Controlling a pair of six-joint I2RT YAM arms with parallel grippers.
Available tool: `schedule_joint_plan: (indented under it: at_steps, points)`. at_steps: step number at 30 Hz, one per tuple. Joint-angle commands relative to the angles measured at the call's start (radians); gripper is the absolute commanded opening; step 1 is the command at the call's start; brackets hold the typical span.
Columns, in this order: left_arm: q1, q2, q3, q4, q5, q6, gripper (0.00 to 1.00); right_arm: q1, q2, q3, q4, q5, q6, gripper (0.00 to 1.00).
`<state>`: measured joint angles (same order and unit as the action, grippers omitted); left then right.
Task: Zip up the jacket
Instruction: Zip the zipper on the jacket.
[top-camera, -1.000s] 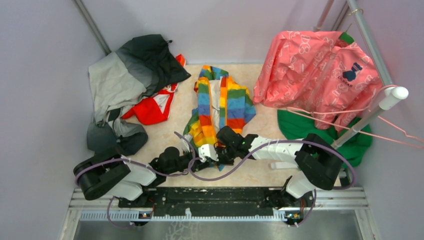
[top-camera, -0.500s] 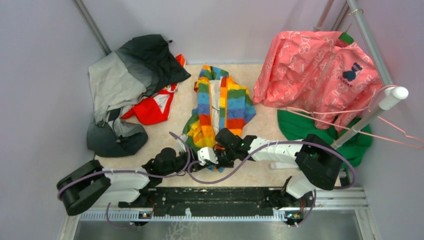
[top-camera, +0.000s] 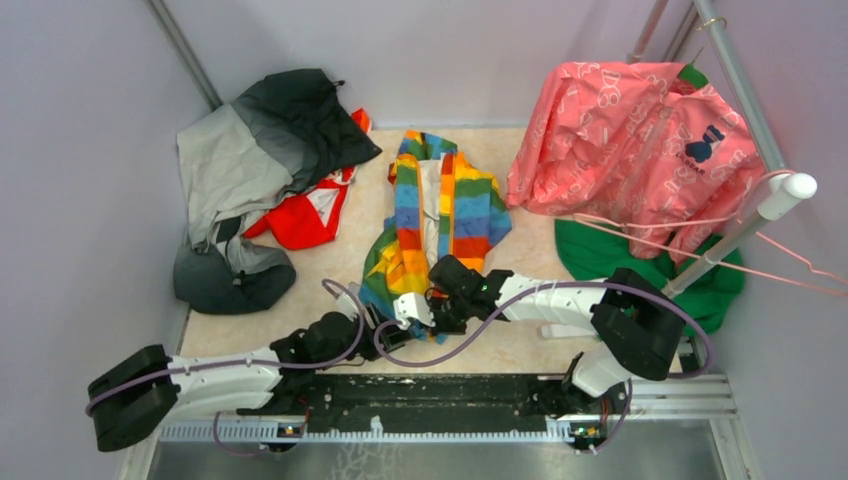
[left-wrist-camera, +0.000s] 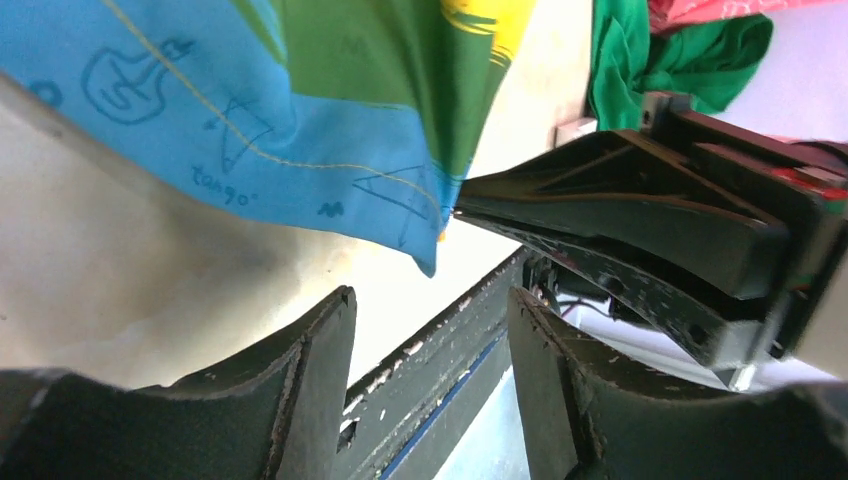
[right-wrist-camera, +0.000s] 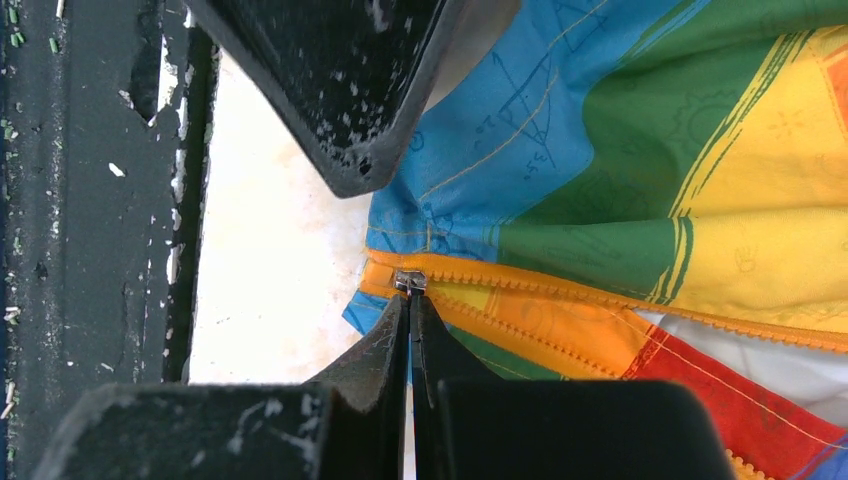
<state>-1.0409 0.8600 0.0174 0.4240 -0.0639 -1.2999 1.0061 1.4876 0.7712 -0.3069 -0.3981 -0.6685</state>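
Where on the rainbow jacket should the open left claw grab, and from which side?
Probably the blue hem corner of the jacket, beside the zipper pull that the right gripper pinches. Come from the near table edge, jaws straddling the hem: that corner sticks out free toward the left gripper, and holding it should keep the zipper taut.

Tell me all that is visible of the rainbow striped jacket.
The jacket is small, of soft thin cloth, with wide red, orange, yellow, green and blue stripes and a pale lining. It lies crumpled on the table, front open. Its orange zipper is joined only at the hem, where the right gripper is shut on the metal slider.
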Motion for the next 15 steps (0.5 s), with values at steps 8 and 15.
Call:
schedule_joint_plan:
  at_steps: [8, 15]
  points:
    - [-0.112, 0.324, 0.002, 0.328, -0.164, -0.167, 0.55, 0.014, -0.012, 0.045, 0.008, -0.033, 0.008, 0.0]
    - [-0.114, 0.327, 0.023, 0.323, -0.204, -0.165, 0.43, 0.014, -0.013, 0.045, 0.009, -0.039, 0.007, 0.0]
